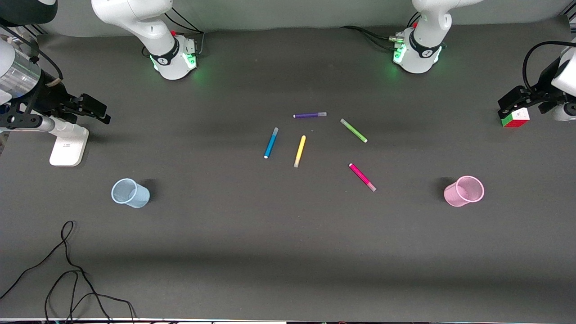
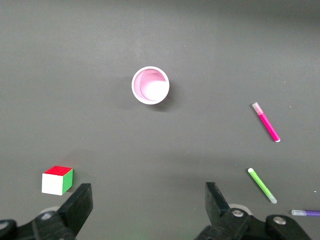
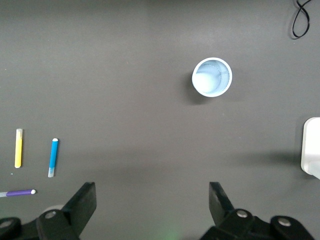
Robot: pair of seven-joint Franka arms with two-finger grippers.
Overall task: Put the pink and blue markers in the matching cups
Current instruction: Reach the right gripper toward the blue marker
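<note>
The blue marker (image 1: 271, 142) and the pink marker (image 1: 362, 177) lie flat mid-table. The pale blue cup (image 1: 130, 193) stands toward the right arm's end of the table and the pink mesh cup (image 1: 464, 191) toward the left arm's end; both are upright and empty. My right gripper (image 1: 100, 110) is open and empty, high over that end of the table, and its wrist view shows the blue cup (image 3: 212, 76) and the blue marker (image 3: 53, 157). My left gripper (image 1: 506, 105) is open and empty above a colour cube, and its wrist view shows the pink cup (image 2: 150, 85) and the pink marker (image 2: 266, 122).
Purple (image 1: 309, 115), yellow (image 1: 299, 151) and green (image 1: 353, 130) markers lie near the blue one. A colour cube (image 1: 515, 118) sits under the left gripper. A white stand (image 1: 69, 144) sits near the right gripper. A black cable (image 1: 67, 270) loops near the front camera.
</note>
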